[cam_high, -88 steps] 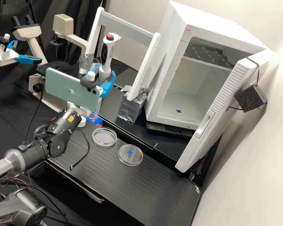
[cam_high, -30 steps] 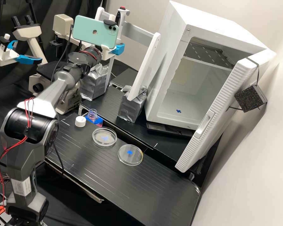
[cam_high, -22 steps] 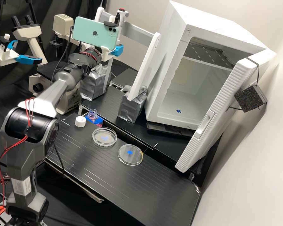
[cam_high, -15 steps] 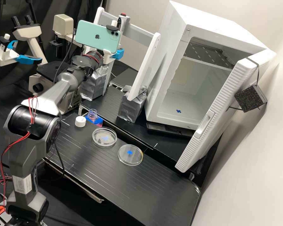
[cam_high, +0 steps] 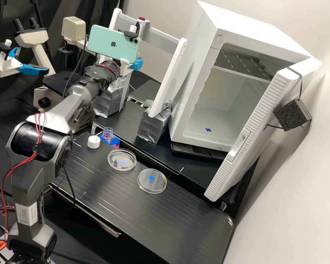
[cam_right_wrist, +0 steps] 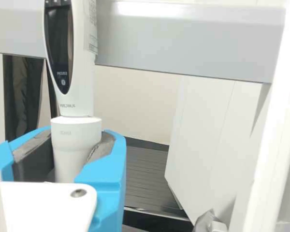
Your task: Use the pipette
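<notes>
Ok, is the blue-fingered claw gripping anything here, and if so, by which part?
The claw holds the white plastic pipette by its lower body, around the base of the wide collar.

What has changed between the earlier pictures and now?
The gripper has carried the pipette away from the bottle, farther back to the rack's bar. Nothing was newly taken or let go: the pipette was already held and is still held. The bottle, cap and both dishes stayed put.
</notes>
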Robot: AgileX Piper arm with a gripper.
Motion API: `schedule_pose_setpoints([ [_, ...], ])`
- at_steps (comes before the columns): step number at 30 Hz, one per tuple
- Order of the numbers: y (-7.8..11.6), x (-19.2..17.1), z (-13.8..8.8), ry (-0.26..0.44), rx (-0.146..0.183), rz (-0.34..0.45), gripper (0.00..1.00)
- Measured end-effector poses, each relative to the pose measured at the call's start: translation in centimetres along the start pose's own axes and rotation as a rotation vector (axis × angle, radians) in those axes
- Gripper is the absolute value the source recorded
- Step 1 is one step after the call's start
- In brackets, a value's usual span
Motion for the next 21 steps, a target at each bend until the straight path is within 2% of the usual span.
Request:
schedule_pose_setpoints([
  [6,-0.1,0.1,0.0,-0.001,0.0,-0.002,0.0],
  [7,-0.1,0.1,0.0,-0.001,0.0,-0.002,1.0],
  [21,-1.8,0.6,1.5,-0.04,-0.009,-0.053,1.0],
])
